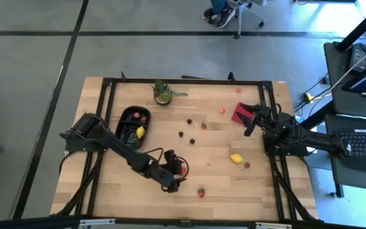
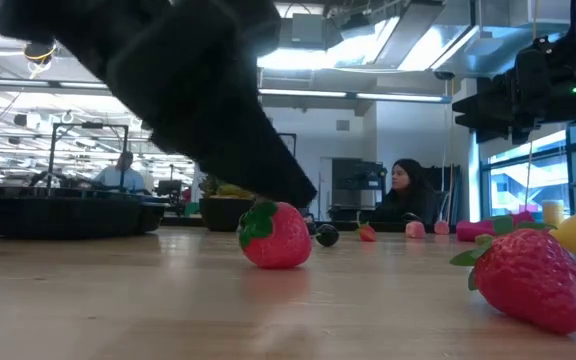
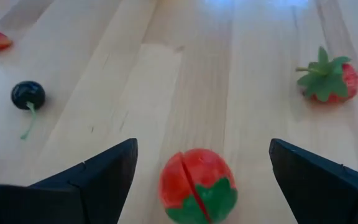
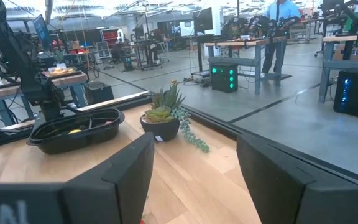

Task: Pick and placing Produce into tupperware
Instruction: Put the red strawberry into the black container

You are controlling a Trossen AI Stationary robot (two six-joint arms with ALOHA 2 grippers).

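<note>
My left gripper [image 1: 178, 170] is low over the table's near middle and open. Its fingers stand on either side of a red toy strawberry [image 3: 197, 191] [image 2: 275, 235] without touching it. A second strawberry [image 3: 328, 78] [image 1: 201, 191] lies on the wood just beyond, and a dark cherry [image 3: 28, 94] lies to the other side. The black tupperware [image 1: 132, 125] sits at the table's left and holds a yellow lemon piece [image 1: 140, 132] and red bits. My right gripper [image 1: 250, 124] [image 4: 194, 180] waits open at the right, above the flat red square [image 1: 240, 113].
Loose produce lies on the wood: a lemon [image 1: 236, 158] with a red piece [image 1: 246, 165] at the right, dark berries [image 1: 181, 134] and small strawberries [image 1: 203, 125] in the middle. A potted plant [image 1: 162, 93] stands at the far edge. People sit at desks behind the table.
</note>
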